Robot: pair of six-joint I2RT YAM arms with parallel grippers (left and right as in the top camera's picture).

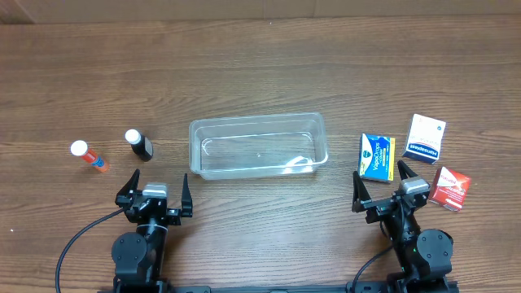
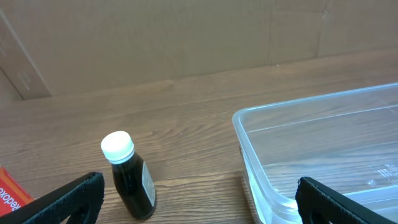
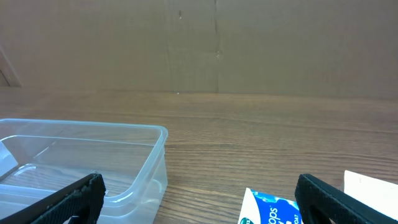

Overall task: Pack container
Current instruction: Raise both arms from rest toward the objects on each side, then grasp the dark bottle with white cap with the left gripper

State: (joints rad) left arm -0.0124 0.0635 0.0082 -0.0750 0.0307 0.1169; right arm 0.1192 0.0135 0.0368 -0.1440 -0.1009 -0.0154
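The clear plastic container [image 1: 201, 134] sits empty at the table's middle; it also shows in the left wrist view [image 2: 249, 143] and right wrist view [image 3: 155, 155]. A dark bottle with a white cap [image 1: 140, 145] [image 2: 132, 180] stands left of it, and a red bottle with a white cap [image 1: 89, 157] lies further left. A blue box [image 1: 376, 157] [image 3: 267, 211], a white box [image 1: 425, 137] and a red box [image 1: 451, 187] lie to the right. My left gripper [image 1: 155, 189] [image 2: 199, 205] is open and empty near the front edge. My right gripper [image 1: 388, 185] [image 3: 199, 205] is open and empty in front of the blue box.
A cardboard wall [image 2: 155, 37] stands behind the wooden table [image 1: 260, 65]. A black cable [image 1: 73, 244] runs from the left arm's base.
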